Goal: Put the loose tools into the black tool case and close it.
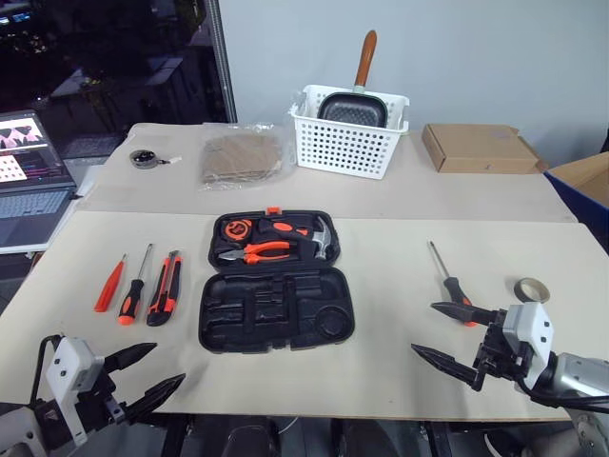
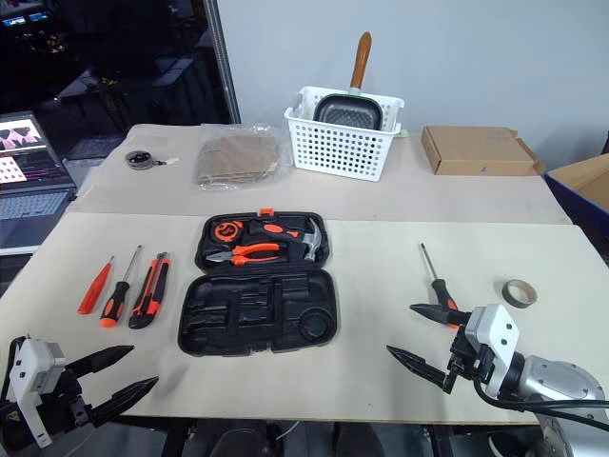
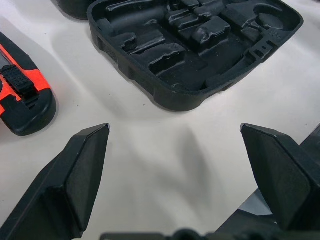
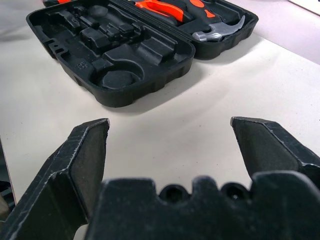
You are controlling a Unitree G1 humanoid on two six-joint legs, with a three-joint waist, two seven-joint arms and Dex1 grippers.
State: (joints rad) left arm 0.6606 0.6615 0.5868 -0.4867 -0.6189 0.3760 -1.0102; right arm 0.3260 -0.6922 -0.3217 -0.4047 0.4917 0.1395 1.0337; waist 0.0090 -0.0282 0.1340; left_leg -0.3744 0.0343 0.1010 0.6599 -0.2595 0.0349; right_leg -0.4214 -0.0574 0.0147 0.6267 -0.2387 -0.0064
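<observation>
2 grippers, left (image 1: 152,371) and right (image 1: 440,333), spread wide, empty, over beige table (image 1: 400,286).

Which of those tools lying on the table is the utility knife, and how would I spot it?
Find the open black tool case in the middle of the table. Three slim tools lie in a row to its left; the utility knife is the one nearest the case. It is broad, flat and orange-and-black, while the red screwdriver and black-and-orange screwdriver beside it have thin metal shafts.
</observation>
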